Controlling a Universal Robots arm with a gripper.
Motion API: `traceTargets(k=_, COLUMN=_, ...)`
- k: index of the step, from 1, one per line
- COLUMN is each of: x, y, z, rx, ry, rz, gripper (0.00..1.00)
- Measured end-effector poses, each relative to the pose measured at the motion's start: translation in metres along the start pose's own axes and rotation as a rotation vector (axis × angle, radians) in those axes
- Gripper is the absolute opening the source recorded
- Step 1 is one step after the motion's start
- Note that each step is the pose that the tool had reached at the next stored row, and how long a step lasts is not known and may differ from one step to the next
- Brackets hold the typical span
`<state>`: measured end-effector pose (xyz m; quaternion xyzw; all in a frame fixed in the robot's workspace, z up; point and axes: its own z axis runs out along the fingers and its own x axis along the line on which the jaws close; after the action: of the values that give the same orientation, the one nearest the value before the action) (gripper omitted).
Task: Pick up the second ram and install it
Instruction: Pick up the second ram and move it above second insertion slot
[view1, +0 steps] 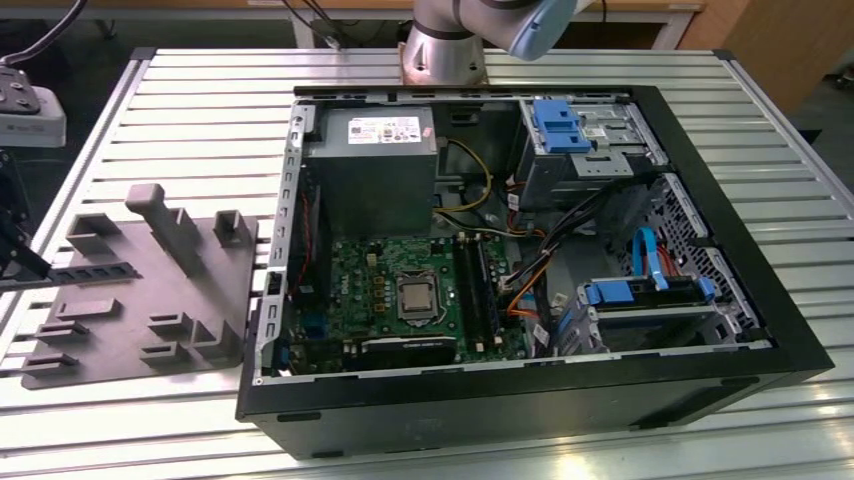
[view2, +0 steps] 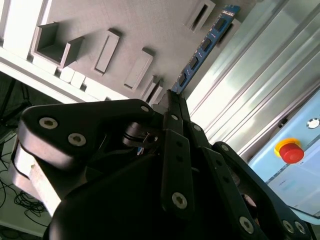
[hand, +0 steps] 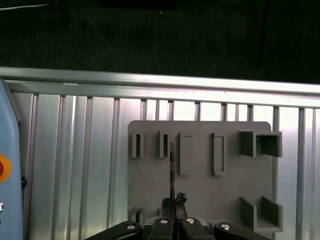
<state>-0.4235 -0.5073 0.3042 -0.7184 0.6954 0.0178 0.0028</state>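
Second ram (view2: 202, 47): one end clamped between the shut fingers of the gripper (view2: 172, 96), above grey fixture tray (view2: 150, 30). Second wrist view: chip face. First wrist view: edge-on. Exterior view: open computer case (view1: 781, 300) well apart

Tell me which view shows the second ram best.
The second wrist view: the second ram shows its broad face with chips, held by the fingers. The first wrist view sees it edge-on; the exterior view shows it lengthwise, at the exterior view's left.
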Motion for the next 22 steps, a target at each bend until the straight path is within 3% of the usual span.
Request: traceTargets(k=22, x=-0.0003, y=0.0004, z=-0.0102, rx=0.0025, ry=-0.0033, rz=0.0, gripper=0.12)
